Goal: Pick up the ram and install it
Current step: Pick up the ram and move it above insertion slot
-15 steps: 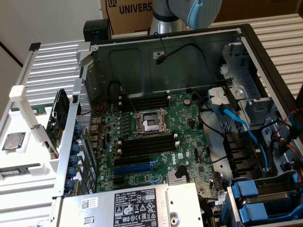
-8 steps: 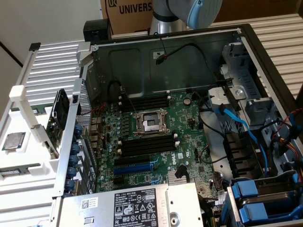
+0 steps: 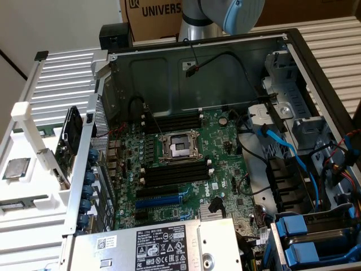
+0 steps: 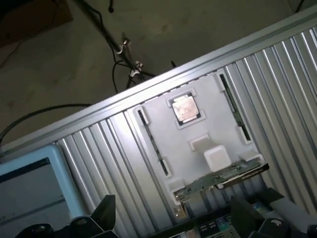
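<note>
The gripper [image 4: 173, 207] hung open and empty above the ribbed aluminium table [image 4: 99, 153], its two dark fingers [image 4: 106, 210] spread wide with nothing between them. The ram [image 4: 223, 176], a long, thin green circuit-board stick with black chips, lay in the white plastic fixture tray [image 4: 158, 124] in one of the long slots at the tray's left and right sides. It appeared to stand on its long edge, apart from a small white block [image 4: 216, 157] and the square silver processor chip [image 4: 183, 109] in its own pocket. The gripper was still well away from the ram and not touching it, so the pick was not yet made. In the exterior view the blue-grey robot arm [image 3: 234, 14] rose behind the open dark computer case [image 3: 169, 73]. The case's green motherboard [image 3: 225, 152] carried long black memory slots [image 3: 172, 121] on both sides of the metal processor socket [image 3: 180, 148], and the slots looked empty. The step in hand seemed to be the approach for the grasp. Doing it well would call for turning the fingers square to the stick's flat faces and straddling its middle while keeping clear of the white block. The squeeze would need to be light, and the lift straight out of the holder so the board did not cock or bind.
</note>
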You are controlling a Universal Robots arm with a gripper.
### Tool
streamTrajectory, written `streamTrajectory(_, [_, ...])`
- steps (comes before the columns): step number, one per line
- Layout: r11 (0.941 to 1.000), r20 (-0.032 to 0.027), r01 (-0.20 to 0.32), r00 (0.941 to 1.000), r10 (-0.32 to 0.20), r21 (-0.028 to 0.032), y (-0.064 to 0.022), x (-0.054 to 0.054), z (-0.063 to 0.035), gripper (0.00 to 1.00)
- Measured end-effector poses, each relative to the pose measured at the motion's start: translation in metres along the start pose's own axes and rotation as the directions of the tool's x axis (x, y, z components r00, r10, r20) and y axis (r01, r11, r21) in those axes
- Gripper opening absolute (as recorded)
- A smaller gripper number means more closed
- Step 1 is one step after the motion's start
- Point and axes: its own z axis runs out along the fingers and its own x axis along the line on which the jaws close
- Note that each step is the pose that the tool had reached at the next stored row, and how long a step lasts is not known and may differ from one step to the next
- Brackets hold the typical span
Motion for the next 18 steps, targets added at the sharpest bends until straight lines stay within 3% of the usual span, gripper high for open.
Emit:
streamTrajectory(6, [0.9940,-0.0006,0.110,0.9940,-0.110,-0.0007,0.0000,0.000,0.0012,0.99])
streamTrajectory(12, [0.9775,0.0005,0.211,0.9775,-0.211,0.0035,0.0000,0.000,0.0034,0.99])
streamTrajectory(18, [0.9648,0.0014,0.263,0.9648,-0.263,0.0055,0.0028,0.001,0.0110,0.99])
